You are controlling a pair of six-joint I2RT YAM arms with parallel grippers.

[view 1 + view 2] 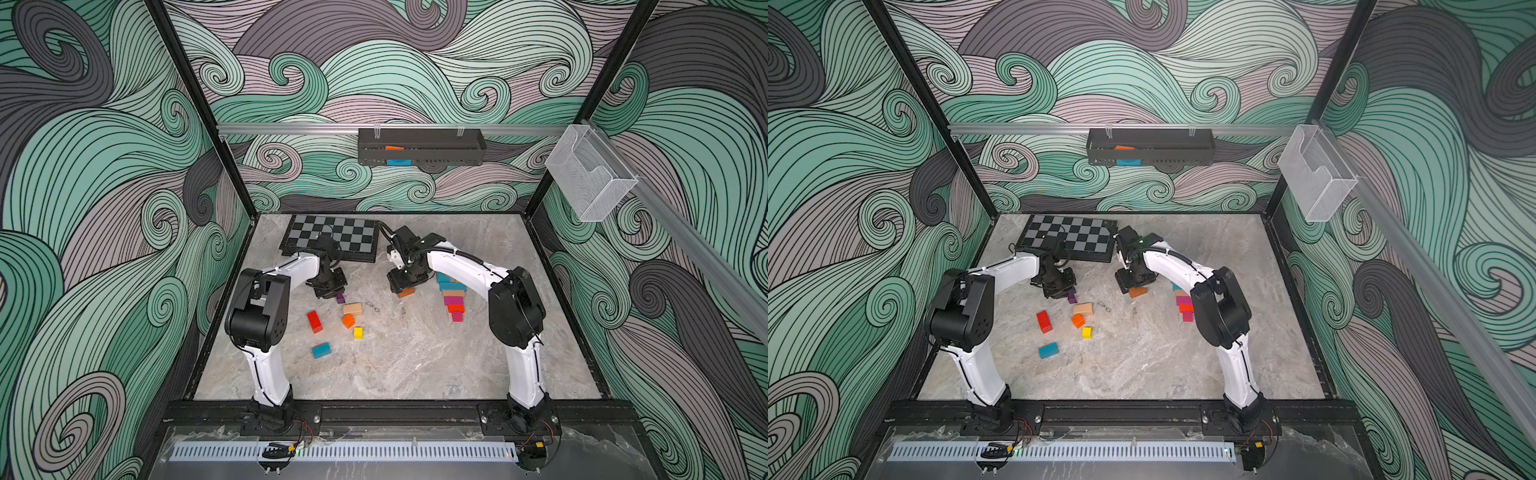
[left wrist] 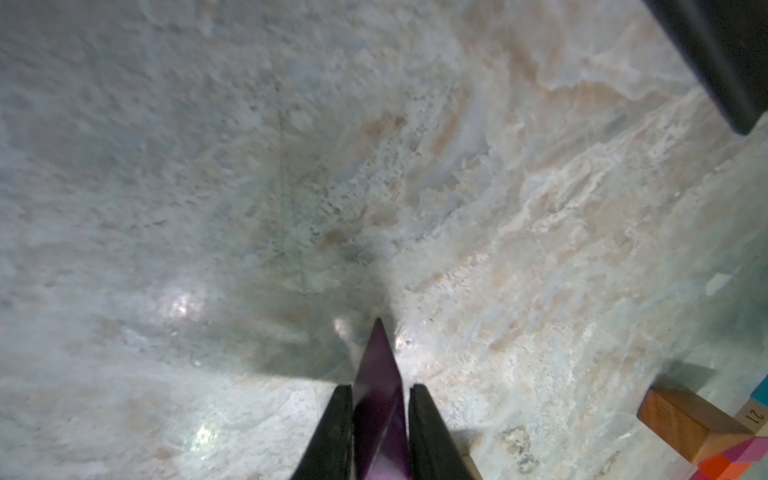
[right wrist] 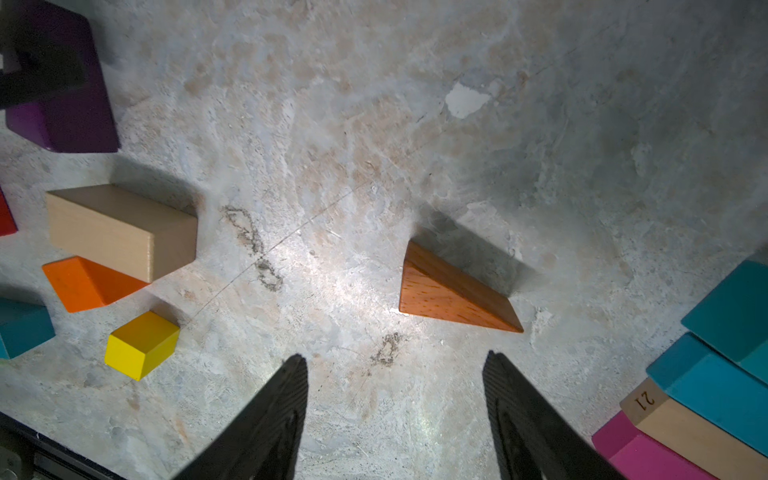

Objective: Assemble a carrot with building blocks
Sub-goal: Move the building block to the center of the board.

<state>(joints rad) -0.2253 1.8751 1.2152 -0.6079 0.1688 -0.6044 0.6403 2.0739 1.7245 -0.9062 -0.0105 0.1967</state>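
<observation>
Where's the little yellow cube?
In both top views the yellow cube lies on the marble table, left of centre, close beside the orange block.

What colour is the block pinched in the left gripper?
Purple; the block shows best in the left wrist view, clamped in the left gripper.

The table [image 1: 415, 353] is marbled grey and beige. The chessboard [image 1: 332, 237] is checked black and grey, and the walls [image 1: 415, 62] swirl in teal, mauve and charcoal waves. Loose pieces are a purple wedge [image 2: 378, 374], brown wedge [image 3: 449, 291], beige cuboid [image 3: 120, 228], orange block [image 3: 83, 282], yellow cube [image 3: 141, 345], red block [image 1: 314, 321] and teal block [image 1: 321, 350]. Toward the table's right edge a row [image 1: 452, 296] runs teal, beige, pink, red.
</observation>
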